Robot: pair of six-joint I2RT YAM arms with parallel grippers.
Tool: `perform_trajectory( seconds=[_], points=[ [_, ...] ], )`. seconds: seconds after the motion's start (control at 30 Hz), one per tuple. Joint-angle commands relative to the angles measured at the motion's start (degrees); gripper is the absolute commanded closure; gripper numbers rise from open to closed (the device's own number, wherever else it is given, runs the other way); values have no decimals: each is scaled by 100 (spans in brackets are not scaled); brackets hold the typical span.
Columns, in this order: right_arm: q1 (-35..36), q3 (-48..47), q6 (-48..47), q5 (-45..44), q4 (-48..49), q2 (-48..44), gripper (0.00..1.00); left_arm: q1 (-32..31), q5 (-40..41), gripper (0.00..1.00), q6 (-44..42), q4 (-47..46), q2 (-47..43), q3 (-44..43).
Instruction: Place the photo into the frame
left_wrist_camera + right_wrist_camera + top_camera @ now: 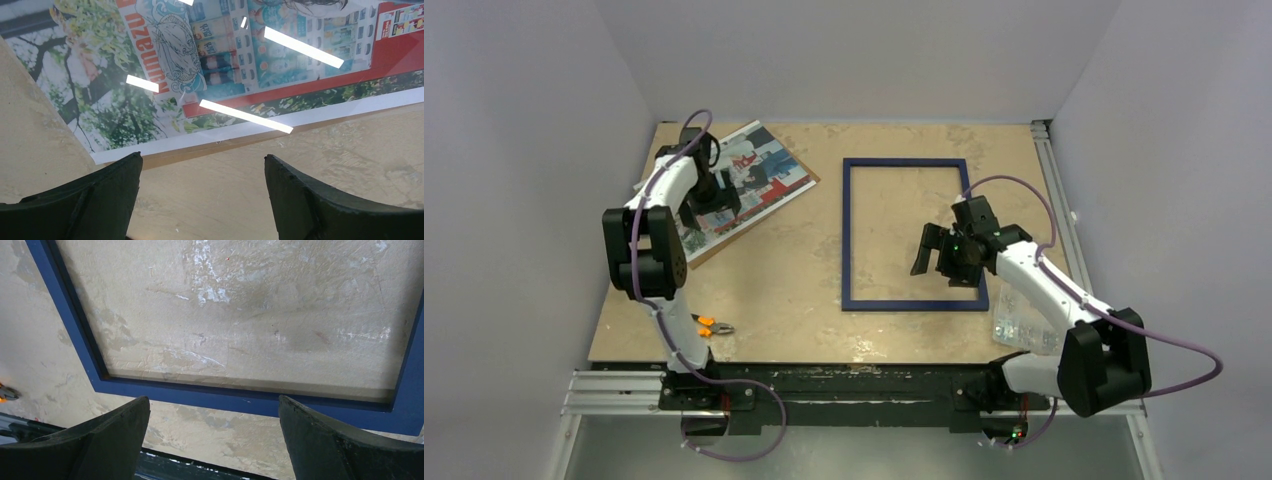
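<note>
Free room and obstacles, seen from above: a wide strip of bare table (794, 270) runs between the photo (759, 170), far left, and the frame (904, 162), centre; my left gripper (202, 165) has only tabletop between its spread fingers, the photo's edge just beyond; my right gripper (214, 407), equally spread, faces the frame's near rail; orange pliers (712, 326), near left, and a clear bag (1024, 325), near right, crowd the near edge; walls (524, 150) close the left, right and far sides.

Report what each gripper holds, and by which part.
Nothing is held. The left gripper hangs open beside the photo, at its edge; the right gripper hangs open over the frame.
</note>
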State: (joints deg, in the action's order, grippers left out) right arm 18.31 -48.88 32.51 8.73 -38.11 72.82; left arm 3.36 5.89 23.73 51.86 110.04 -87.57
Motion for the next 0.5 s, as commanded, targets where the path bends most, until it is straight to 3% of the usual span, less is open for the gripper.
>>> perform_trajectory(
  seconds=[0.0,0.27,0.47],
  points=[
    [-19,-257,-101,121,57,71,1,30,-48,12,-217,263,302,-539],
    [-20,-193,-187,107,-73,33,1,38,-282,13,-338,480,955,-885],
    [-18,-157,-269,73,-208,-88,1,20,-455,6,-470,761,1351,-1056]
  ],
)
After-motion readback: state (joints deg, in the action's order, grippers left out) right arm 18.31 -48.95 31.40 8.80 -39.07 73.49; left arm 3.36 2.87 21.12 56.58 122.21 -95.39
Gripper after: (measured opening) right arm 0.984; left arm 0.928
